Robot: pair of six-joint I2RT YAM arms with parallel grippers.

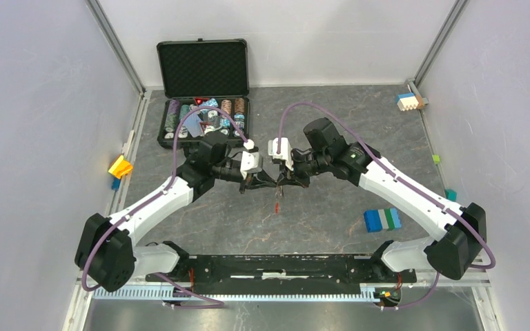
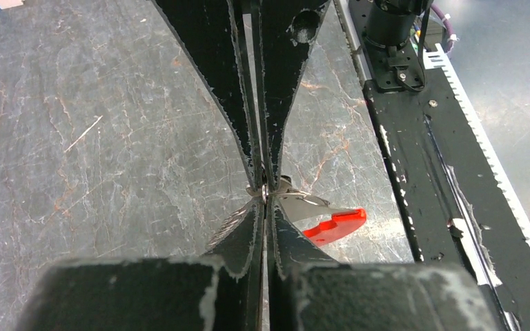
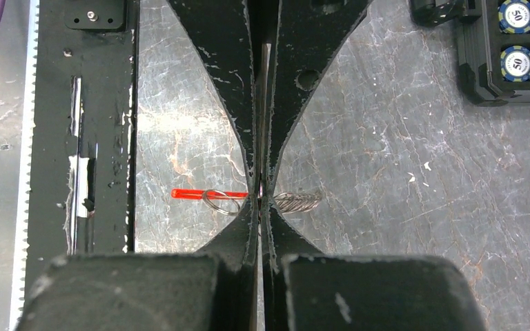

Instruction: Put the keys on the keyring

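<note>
Keyring [image 1: 277, 196] is caught between both my hands at mid-table in the overhead view. My left gripper [image 1: 261, 183] and right gripper [image 1: 288, 181] meet tip to tip over the grey stone-patterned table [image 1: 345, 138], and the red tag [image 1: 277, 207] shows just on the near side of where they meet. Beyond my left gripper stands an open chip case [image 1: 203, 103]. A blue, green and white block [image 1: 382, 219] lies out past my right forearm, well apart from either hand. From my left wrist, my two fingers [image 2: 245, 117] are pressed together, clamped on a thin silvery wire of the keyring at their very tips. The red tag [image 2: 335, 224] sticks out flat to one side of the tips, joined to a silvery metal piece, and a ribbed grey coil lies on the other side. The black base rail [image 2: 442, 172] runs along the tag's side of the hand. From my right wrist, those fingers [image 3: 238, 103] are likewise together, pinching the ring metal between their tips. On one side of them I see the red tag [image 3: 200, 194] edge-on as a thin red line with a wire loop hanging from it. On the other side, touching the fingertips, is a bunch of close-wound silvery loops. The chip case [image 3: 511, 62] sits far off at the corner on that same side.
</note>
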